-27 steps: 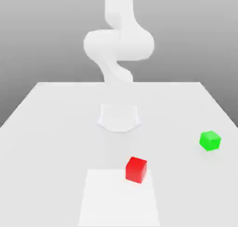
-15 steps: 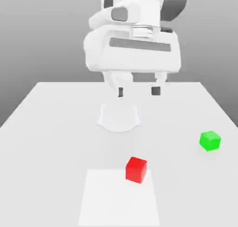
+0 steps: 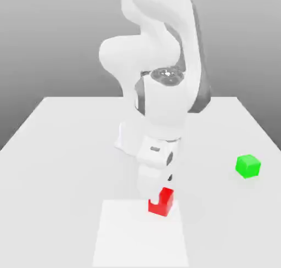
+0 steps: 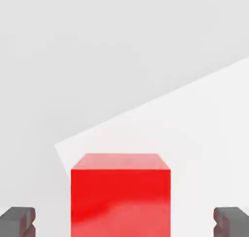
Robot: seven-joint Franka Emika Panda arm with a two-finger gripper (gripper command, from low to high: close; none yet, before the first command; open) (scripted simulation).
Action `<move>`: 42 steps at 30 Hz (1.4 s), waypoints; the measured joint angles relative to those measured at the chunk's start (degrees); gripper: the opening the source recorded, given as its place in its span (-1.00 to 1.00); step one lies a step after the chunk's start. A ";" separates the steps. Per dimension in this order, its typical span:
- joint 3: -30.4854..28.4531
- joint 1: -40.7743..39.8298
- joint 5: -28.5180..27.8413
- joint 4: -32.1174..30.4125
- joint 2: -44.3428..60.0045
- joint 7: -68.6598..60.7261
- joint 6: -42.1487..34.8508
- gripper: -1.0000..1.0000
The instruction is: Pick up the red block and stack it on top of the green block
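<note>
Grey wall stands behind a white surface point(image 3: 66, 151) in the exterior view. The arm point(image 3: 159, 96) bends down over the red block point(image 3: 161, 202), which sits on a paler square patch point(image 3: 137, 234) near the front. The jaws point(image 3: 159, 191) hang just above the block and hide part of its top. The green block point(image 3: 248, 166) sits well apart, toward the exterior view's right, with nothing on it.

From the hand view, the red block point(image 4: 121, 194) is right between the two dark fingertips point(image 4: 18, 221), one on each side. There is a gap on both sides, so the jaws are wide apart and hold nothing yet.

The block looks hard and light, with flat, plain sides. It should not squash or break. Its smooth faces might slip a little, so the best hold is on two opposite flat sides, near the middle, squeezed evenly.
</note>
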 joint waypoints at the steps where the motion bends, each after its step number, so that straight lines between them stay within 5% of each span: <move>1: 1.46 -1.29 0.82 0.29 2.07 -0.63 1.78 0.00; 2: 2.36 -2.10 1.26 0.48 3.39 -0.98 2.91 -1.00; 9: 2.49 -2.25 1.16 0.47 3.34 -0.88 2.76 -1.00; 17: 1.28 -2.17 -5.28 -1.58 -11.55 3.58 -10.02 -1.00; 34: 24.00 28.93 1.96 4.38 -15.78 -8.34 -19.80 -1.00; 42: 24.40 29.04 -7.02 5.26 -5.68 -2.32 -10.97 -1.00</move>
